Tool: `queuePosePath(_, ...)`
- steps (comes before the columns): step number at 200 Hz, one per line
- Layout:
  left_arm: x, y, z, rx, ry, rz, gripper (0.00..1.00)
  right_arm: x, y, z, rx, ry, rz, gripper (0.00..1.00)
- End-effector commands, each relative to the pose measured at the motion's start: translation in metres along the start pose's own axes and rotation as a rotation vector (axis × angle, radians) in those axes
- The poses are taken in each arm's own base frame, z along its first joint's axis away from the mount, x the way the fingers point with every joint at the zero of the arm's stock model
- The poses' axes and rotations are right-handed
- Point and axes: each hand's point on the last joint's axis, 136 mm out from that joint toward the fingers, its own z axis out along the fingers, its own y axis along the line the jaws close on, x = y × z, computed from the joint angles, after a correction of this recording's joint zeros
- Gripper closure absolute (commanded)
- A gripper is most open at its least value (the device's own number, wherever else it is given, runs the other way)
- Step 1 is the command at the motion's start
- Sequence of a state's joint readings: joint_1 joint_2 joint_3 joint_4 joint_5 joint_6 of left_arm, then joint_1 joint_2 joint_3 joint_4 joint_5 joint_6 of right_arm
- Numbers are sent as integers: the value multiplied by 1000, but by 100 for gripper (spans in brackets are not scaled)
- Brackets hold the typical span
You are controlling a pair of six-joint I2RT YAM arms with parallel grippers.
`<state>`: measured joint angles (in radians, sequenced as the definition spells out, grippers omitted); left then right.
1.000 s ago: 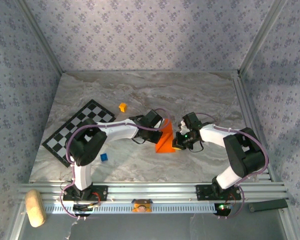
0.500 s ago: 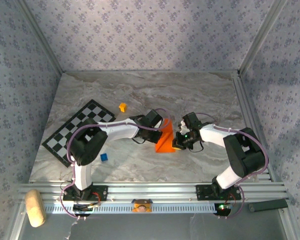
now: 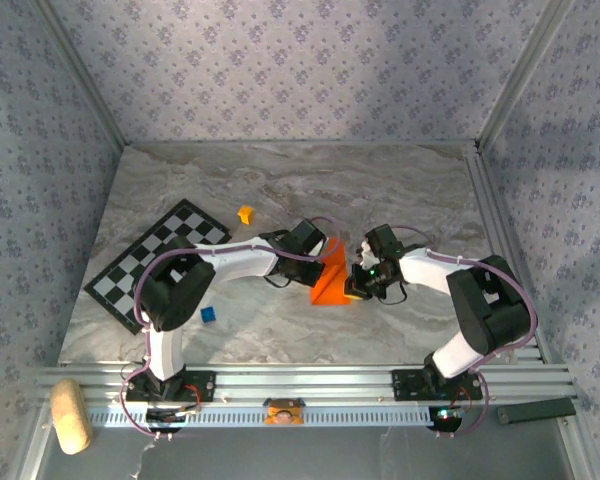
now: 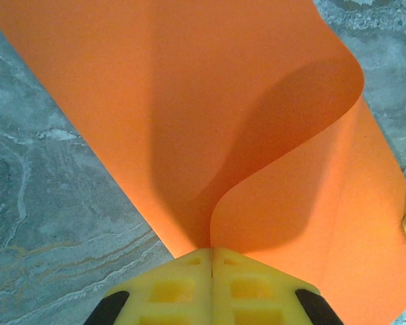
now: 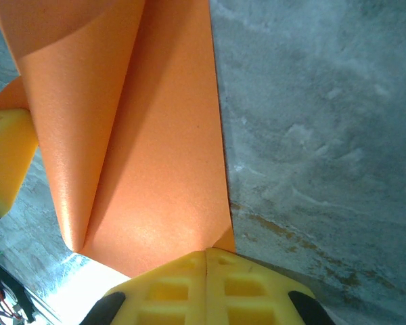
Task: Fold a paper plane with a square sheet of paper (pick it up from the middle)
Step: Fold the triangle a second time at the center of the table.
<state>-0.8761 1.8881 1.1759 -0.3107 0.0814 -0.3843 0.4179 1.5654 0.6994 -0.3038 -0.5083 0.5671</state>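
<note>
Grey marble-pattern table (image 3: 280, 190) carries the board, paper and cubes. Black-and-white checkered board (image 3: 150, 262) lies flat at the left side, turned at an angle.

The thin bright orange square sheet of paper (image 3: 332, 280) is mid-table, well right of the board and directly between the two grippers. From the top camera it reads as an upright pointed wedge, wide end towards the arm bases. On the left wrist camera the sheet (image 4: 210, 101) is doubled over: the upper layer bows in a soft curve above a flatter lower layer, no sharp crease there. On the right wrist camera the paper (image 5: 155, 135) shows a rolled fold along its left side and a straight edge against bare marble on the right.

Left gripper (image 3: 320, 248) comes in from the left; on its own camera (image 4: 211, 254) the yellow fingers are pressed together with the paper pinched in the seam. Right gripper (image 3: 358, 275) comes in from the right; its yellow fingers (image 5: 207, 254) are likewise fully closed on the sheet's near edge.

Small yellow-orange cube (image 3: 245, 214) sits behind the board's right corner, apart from the paper. Small blue cube (image 3: 208, 314) sits in front of the board, near the left arm.
</note>
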Motion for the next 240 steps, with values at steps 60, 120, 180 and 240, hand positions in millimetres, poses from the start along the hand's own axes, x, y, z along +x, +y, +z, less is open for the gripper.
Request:
queuePosePath(60,8,6,18,-7,43,10,95,12,-24,7,103,38,28,99)
queuePosePath(120,2,4,4,-2,7,7,95,10,-24,5,105,31,26,99)
queuePosePath(180,-8,-4,-5,26,-23,12,95,9,-25,4,106,30,31,99)
queuePosePath(240,-10,-6,-10,35,-30,-5,95,4,-13,-1,62,10,12,97)
